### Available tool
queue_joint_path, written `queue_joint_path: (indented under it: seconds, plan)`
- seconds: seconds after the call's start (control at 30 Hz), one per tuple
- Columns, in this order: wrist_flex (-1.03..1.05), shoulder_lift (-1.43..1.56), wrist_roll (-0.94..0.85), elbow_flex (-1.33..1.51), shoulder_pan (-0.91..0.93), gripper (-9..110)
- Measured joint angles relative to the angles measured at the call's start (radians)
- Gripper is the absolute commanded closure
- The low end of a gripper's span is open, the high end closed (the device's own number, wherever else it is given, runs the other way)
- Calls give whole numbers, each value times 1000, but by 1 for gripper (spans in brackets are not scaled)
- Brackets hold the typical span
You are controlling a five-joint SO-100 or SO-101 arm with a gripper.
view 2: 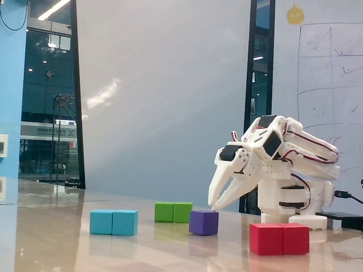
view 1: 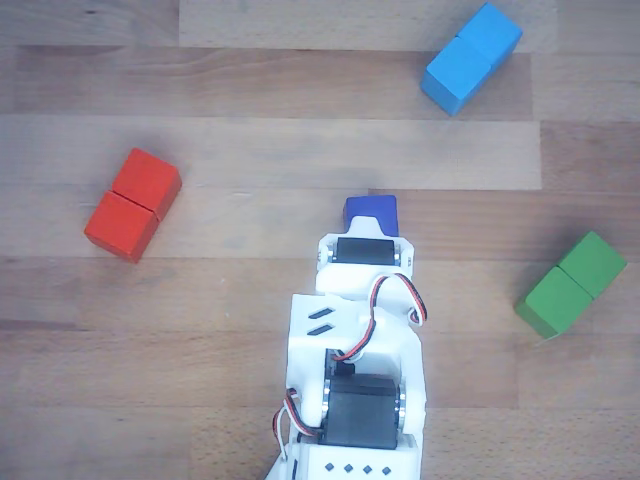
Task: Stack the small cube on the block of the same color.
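Fixed view shows my gripper (view 2: 212, 207) tipped down over the small cube (view 2: 204, 221), with its two fingers shut together and their tips right at the cube's top edge. I cannot tell if they are touching it yet, and they do not look like they are pinching it. I think the fingers must spread so the cube can fit between them. In the other view the arm hides the fingers, and only the far side of the small cube (view 1: 371, 209) peeks out past them. The block of the same color (view 1: 470, 57) sits well beyond the fingers and off to the right there, so I will need to lift and carry. The red block (view 1: 133, 203) and green block (view 1: 572, 283) lie off to each side, out of my way.
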Motion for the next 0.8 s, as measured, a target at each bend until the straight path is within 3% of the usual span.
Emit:
queue_joint_path:
  seconds: [0.8]
  plan:
    - [15, 0, 0, -130, 6, 101]
